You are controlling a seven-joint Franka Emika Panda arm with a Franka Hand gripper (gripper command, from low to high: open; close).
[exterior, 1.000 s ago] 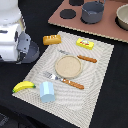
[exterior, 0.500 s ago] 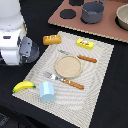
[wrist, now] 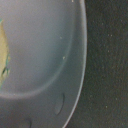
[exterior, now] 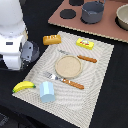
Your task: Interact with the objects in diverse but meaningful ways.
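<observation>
On the striped placemat [exterior: 95, 80], a round tan plate [exterior: 68, 66] sits in the middle with a fork [exterior: 64, 80] just on its near side and a knife [exterior: 80, 56] on its far side, the orange-brown bread loaf [exterior: 50, 39] and the flat yellow packet with red mark [exterior: 85, 44] lie along the far edge, and the yellow banana [exterior: 23, 86] and light blue cup [exterior: 47, 91] rest near each other at the near corner toward the exterior view's left. The dark grey pot [exterior: 92, 11] stands on the brown stovetop board [exterior: 105, 27] beyond the mat. The white Panda arm [exterior: 14, 37] rises at the exterior view's left, off the mat and apart from every item, and whether its fingers are spread or pressed together I cannot tell, as the wrist view shows only a blurred, pale grey curved surface [wrist: 47, 55] against dark cloth.
</observation>
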